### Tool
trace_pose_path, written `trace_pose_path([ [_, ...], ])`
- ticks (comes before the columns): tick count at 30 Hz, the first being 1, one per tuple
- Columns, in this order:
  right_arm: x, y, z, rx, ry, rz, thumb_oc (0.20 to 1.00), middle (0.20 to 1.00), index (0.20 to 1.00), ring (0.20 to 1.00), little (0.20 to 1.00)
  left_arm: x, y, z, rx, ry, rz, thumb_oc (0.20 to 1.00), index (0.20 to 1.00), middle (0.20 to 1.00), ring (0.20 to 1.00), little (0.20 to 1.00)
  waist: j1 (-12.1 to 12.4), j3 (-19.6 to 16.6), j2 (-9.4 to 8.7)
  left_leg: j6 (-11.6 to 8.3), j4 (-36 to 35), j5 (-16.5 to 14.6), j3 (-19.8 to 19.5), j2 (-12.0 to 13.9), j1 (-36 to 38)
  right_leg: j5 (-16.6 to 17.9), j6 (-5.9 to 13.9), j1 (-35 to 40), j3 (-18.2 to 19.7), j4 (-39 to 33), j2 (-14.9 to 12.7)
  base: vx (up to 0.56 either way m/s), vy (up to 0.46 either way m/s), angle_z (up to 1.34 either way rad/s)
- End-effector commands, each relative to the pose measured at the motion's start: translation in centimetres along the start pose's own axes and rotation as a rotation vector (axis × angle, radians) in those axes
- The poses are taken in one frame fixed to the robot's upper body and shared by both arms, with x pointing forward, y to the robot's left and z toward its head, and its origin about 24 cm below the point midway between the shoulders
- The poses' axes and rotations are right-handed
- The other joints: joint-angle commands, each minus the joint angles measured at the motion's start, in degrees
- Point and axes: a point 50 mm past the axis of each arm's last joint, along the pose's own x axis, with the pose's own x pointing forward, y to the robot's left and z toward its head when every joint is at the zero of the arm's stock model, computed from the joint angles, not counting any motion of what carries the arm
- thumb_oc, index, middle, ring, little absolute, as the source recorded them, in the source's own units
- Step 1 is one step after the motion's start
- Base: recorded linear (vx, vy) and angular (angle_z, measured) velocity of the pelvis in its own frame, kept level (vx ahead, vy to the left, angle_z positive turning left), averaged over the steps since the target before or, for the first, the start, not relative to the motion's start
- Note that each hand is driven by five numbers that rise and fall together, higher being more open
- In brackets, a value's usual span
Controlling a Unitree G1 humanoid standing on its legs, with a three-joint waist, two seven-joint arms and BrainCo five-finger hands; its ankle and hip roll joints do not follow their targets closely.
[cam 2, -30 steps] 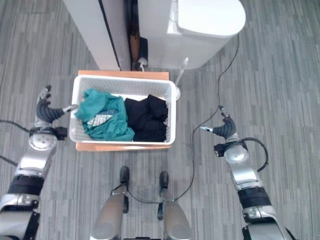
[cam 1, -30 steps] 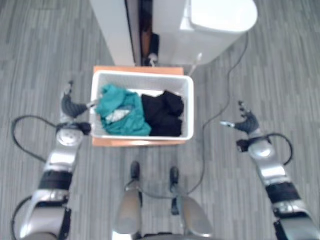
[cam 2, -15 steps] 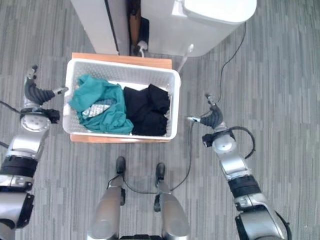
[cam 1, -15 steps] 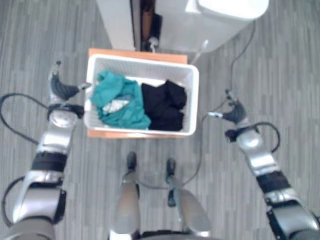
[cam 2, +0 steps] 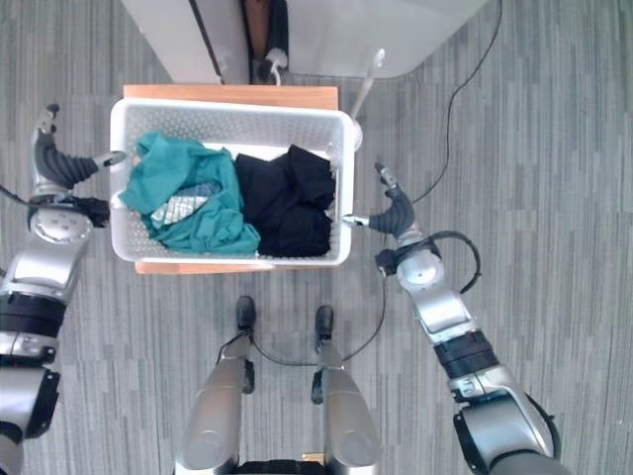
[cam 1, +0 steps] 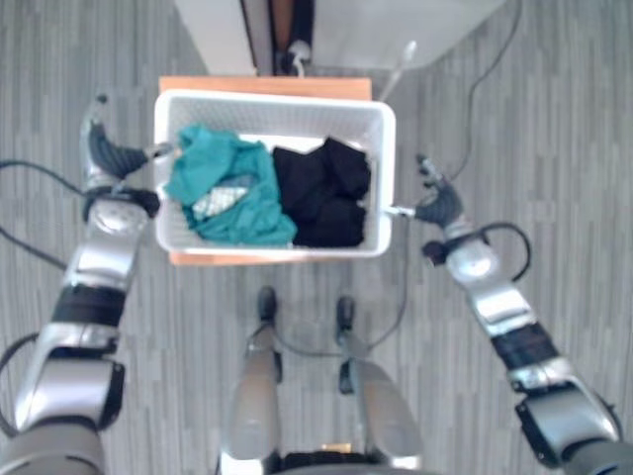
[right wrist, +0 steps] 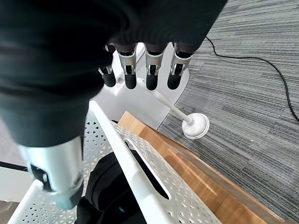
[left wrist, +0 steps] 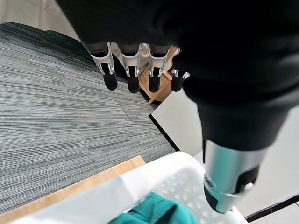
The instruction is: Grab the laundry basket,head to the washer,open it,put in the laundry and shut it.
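The laundry basket [cam 1: 381, 148] sits on a low wooden stand [cam 1: 265, 87] in the upper middle of the frame; bare carpet [cam 1: 554, 129] lies open at both its short sides. The left hand [cam 1: 109, 158] stands just beside the left wall, thumb over the rim, fingers relaxed; the right hand [cam 1: 435, 203] is just beside the right wall, thumb tip at the rim, fingers straight. Teal clothes [cam 1: 223, 188] and black clothes [cam 1: 321, 193] fill the inside; the white toilet [cam 2: 396, 35] and a white panel [cam 2: 163, 30] close off the upper edge, a white plunger-like tool [right wrist: 194, 126] leaning near the basket's far right corner.
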Motion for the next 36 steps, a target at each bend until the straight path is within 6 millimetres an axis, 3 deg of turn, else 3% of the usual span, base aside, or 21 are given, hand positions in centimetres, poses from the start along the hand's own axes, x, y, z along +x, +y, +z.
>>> trace_pose_path([
  [1,0.3,-0.4,2.7,0.049,-0.121,-0.023,1.000,1.000,1.000,1.000,1.000,1.3,2.2,0.8,0.008,-0.025,0.103,1.000,1.000,1.000,1.000,1.000,-0.5,-2.2,0.19,1.49,7.8,-7.2,-0.3,1.9,-4.7,-3.0,2.70,-5.1,-1.5,7.0,-5.0,0.01,-0.016,-0.14],
  [6,0.3,-0.3,3.6,0.069,-0.158,-0.027,1.000,1.000,1.000,1.000,1.000,1.4,3.2,0.3,0.079,-0.022,0.127,1.000,1.000,1.000,1.000,1.000,-0.4,-2.2,0.68,1.19,8.4,-7.8,-0.6,2.1,-6.1,-3.3,2.79,-6.1,-1.9,7.1,-5.1,0.03,-0.021,-0.06],
  [11,0.8,-0.1,4.1,0.073,-0.166,-0.046,1.000,1.000,1.000,1.000,1.000,0.9,2.7,-1.2,0.162,0.020,0.113,1.000,1.000,1.000,1.000,1.000,-0.2,-2.2,0.69,1.20,8.4,-8.2,-0.8,2.0,-6.5,-3.5,2.73,-6.7,-1.8,7.3,-5.0,0.04,-0.012,0.01],
  [16,1.4,0.4,5.7,0.091,-0.216,-0.037,1.000,1.000,1.000,1.000,1.000,1.7,3.3,-1.3,0.235,0.038,0.157,1.000,1.000,1.000,1.000,1.000,-0.4,-1.7,0.42,1.09,8.8,-8.2,-1.2,1.9,-8.3,-3.5,2.77,-8.1,-2.1,7.5,-5.0,0.01,-0.004,0.00],
  [21,1.4,0.8,5.2,0.077,-0.193,-0.027,1.000,1.000,1.000,1.000,1.000,1.8,3.3,-1.3,0.242,0.040,0.171,1.000,1.000,1.000,1.000,1.000,-0.6,-1.6,0.10,1.03,8.5,-8.0,-1.1,1.7,-8.9,-3.3,2.86,-8.5,-2.6,7.5,-5.3,0.00,0.000,0.00],
  [27,2.2,2.5,3.3,0.153,-0.065,-0.015,1.000,1.000,1.000,1.000,1.000,1.7,1.8,0.1,0.210,-0.004,0.155,1.000,1.000,1.000,1.000,1.000,0.1,-1.5,0.33,1.00,9.0,-7.9,-1.6,1.5,-10.6,-3.3,2.81,-9.3,-3.5,7.7,-5.5,0.00,-0.003,0.03],
  [30,2.4,2.7,3.2,0.167,-0.053,-0.015,1.000,1.000,1.000,1.000,1.000,1.7,1.6,0.2,0.203,-0.009,0.151,1.000,1.000,1.000,1.000,1.000,0.2,-1.5,0.42,1.00,9.1,-7.9,-1.6,1.4,-10.8,-3.3,2.79,-9.5,-3.6,7.8,-5.6,0.00,0.003,0.08],
  [34,3.1,4.5,3.0,0.295,0.031,-0.006,1.000,1.000,1.000,1.000,1.000,1.3,0.2,0.7,0.172,-0.014,0.128,1.000,1.000,1.000,1.000,1.000,1.0,-1.3,1.29,1.00,9.2,-7.7,-1.8,1.1,-11.4,-3.1,2.70,-9.6,-4.2,7.7,-6.0,0.00,0.009,0.00],
  [36,4.0,5.4,3.9,0.344,0.050,-0.004,1.000,1.000,1.000,1.000,1.000,1.1,-0.8,1.0,0.146,-0.012,0.109,1.000,1.000,1.000,1.000,1.000,1.7,-1.3,1.68,0.98,9.2,-7.7,-1.8,0.8,-11.3,-3.0,2.66,-9.6,-4.2,7.7,-6.2,0.00,0.032,0.02],
])
